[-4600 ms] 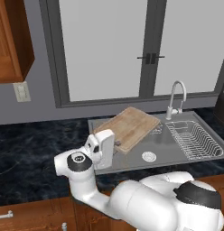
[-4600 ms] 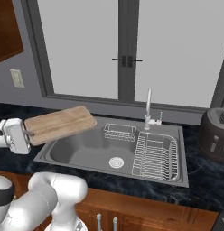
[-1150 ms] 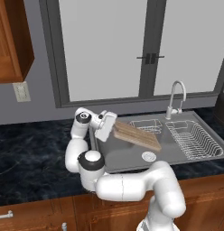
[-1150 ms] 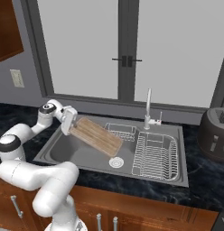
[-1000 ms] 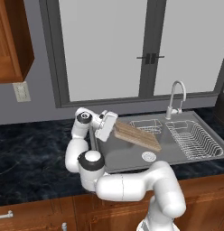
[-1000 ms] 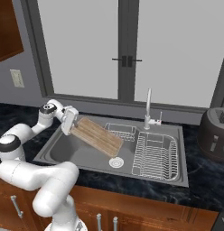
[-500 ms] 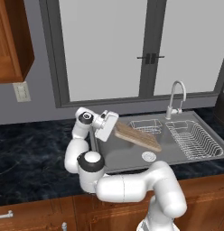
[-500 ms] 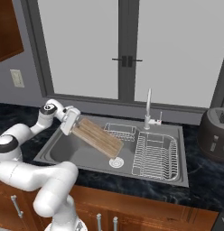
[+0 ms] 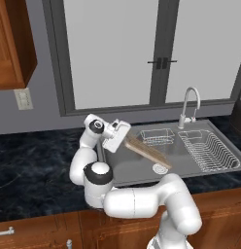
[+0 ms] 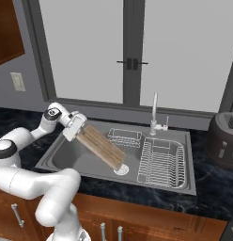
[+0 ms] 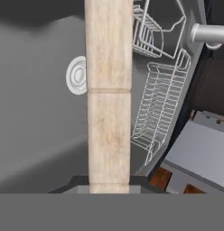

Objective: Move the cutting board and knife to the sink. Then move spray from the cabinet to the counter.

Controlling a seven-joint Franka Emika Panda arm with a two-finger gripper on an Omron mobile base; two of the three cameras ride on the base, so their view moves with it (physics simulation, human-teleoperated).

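No readable text, label, brand, number or sign anywhere in these views.
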